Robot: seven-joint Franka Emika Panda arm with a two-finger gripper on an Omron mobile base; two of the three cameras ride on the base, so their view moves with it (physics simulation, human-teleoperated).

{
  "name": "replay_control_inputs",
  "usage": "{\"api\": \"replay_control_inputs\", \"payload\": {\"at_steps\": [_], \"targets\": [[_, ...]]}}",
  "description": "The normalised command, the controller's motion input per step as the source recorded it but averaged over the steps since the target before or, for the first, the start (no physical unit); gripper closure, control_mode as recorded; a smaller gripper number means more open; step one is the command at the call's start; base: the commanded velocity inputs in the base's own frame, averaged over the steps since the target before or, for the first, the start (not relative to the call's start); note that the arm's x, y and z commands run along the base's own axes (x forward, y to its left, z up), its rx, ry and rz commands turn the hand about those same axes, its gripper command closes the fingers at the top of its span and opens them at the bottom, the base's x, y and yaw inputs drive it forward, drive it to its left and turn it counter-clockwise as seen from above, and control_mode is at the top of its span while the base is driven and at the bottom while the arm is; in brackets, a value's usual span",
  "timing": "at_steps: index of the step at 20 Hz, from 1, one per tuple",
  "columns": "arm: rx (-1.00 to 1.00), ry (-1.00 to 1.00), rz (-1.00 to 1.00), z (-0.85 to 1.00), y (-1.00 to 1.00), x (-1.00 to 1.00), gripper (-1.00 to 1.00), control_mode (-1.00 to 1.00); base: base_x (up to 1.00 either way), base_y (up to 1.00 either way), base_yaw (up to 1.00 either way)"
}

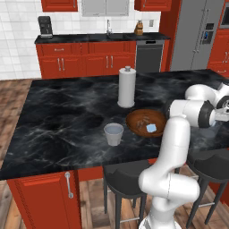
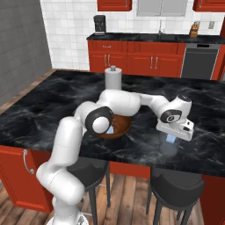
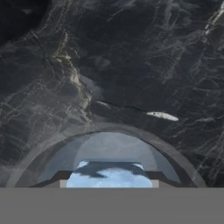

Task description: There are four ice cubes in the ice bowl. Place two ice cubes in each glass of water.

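Note:
My gripper [image 2: 171, 136] hangs over the right part of the island counter, shut on a pale blue ice cube [image 2: 170, 139]. Directly below it stands a translucent glass of water [image 2: 168, 150]. In the hand view the held ice cube [image 3: 108, 172] sits between the fingertips of my gripper [image 3: 108, 180], just above the round mouth of that glass [image 3: 109, 146]. The reddish-brown ice bowl [image 1: 142, 120] is mid-counter with one ice cube [image 1: 151, 128] showing inside. The same bowl [image 2: 122, 127] is partly hidden by my arm in the right base view. A second glass [image 1: 113, 133] stands left of the bowl.
A tall white paper-towel roll [image 1: 126, 87] stands behind the bowl on the black marble island [image 1: 67, 112]. Dark bar stools [image 1: 127, 179] sit under the near counter edge. Red cabinets and a back counter line the far wall.

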Motion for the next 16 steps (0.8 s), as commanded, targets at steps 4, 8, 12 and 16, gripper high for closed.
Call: {"api": "replay_control_inputs", "payload": {"at_steps": [4,8,12,16], "targets": [[0.03,0.04,0.0,-0.04,0.0,0.05,1.0,-1.0,0.0,0.0,0.0],[0.03,0.0,0.0,0.0,0.0,0.0,-1.0,-1.0,0.0,0.0,0.0],[0.02,0.0,0.0,0.0,0.0,0.0,-1.0,-1.0,0.0,0.0,0.0],[0.02,0.0,0.0,0.0,0.0,-0.01,-1.0,-1.0,0.0,0.0,0.0]]}}
